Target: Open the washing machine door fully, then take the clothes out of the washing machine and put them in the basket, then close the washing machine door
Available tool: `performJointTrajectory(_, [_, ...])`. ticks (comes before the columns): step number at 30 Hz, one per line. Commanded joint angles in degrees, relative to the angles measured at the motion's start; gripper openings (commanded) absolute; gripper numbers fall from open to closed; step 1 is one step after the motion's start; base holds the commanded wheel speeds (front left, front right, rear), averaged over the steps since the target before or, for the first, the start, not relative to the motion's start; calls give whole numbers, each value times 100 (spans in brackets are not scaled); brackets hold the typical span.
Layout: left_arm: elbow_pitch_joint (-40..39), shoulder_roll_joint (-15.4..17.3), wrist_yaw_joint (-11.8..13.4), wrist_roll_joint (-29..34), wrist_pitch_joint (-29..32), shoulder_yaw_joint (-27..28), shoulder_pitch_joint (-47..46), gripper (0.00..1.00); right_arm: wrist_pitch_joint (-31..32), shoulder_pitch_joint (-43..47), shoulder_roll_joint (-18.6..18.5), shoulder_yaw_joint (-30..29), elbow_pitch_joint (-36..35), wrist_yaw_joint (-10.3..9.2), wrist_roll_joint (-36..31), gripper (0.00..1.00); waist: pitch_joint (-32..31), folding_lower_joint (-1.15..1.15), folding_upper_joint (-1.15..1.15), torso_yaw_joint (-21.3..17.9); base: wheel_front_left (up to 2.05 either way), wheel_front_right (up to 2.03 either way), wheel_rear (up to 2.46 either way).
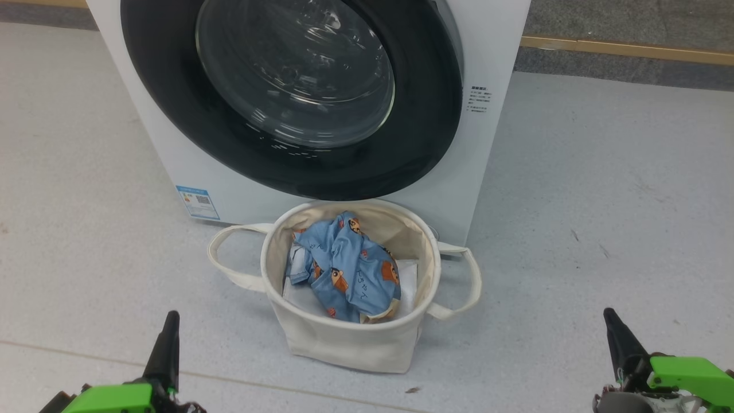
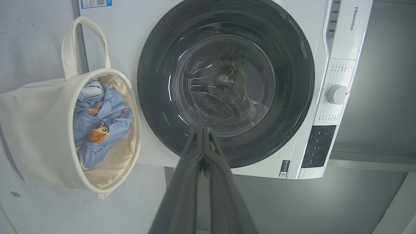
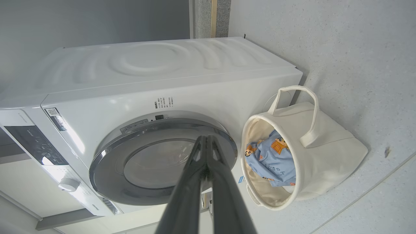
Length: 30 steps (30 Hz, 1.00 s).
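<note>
The washing machine door [image 1: 295,74] is slightly ajar and the clothes [image 1: 347,267] lie in the basket [image 1: 344,344] — the task looks nearly finished. The left tool [image 1: 170,324] and right tool [image 1: 611,321] are pinched closed, empty.

Three views, all toward basket [image 1: 344,344]

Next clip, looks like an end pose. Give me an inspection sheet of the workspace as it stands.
Surface: pale grey speckled floor.
Job's things: washing machine door slightly ajar on the white washing machine; clothes lie in the basket, on top of a white sheet; the basket stands upright just in front of the machine.
Clutter: small dark scrap on the floor near the basket.
Grippers: left gripper and right gripper shut, empty, low on either side of the basket.
Cables: nothing seen.
Surroundings: wooden skirting strip along the grey wall.
</note>
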Motion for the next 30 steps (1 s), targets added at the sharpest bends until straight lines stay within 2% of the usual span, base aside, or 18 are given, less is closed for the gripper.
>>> performJointTrajectory(1, [-218, 33, -40, -18, 46, 194, -149, 0, 46, -287, -23, 107, -210, 17, -8, 0, 0, 0, 0, 0, 0, 0, 0])
performJointTrajectory(30, [-218, 33, -40, -18, 45, 194, -149, 0, 50, -288, -20, 103, -210, 17, -11, 0, 0, 0, 0, 0, 0, 0, 0])
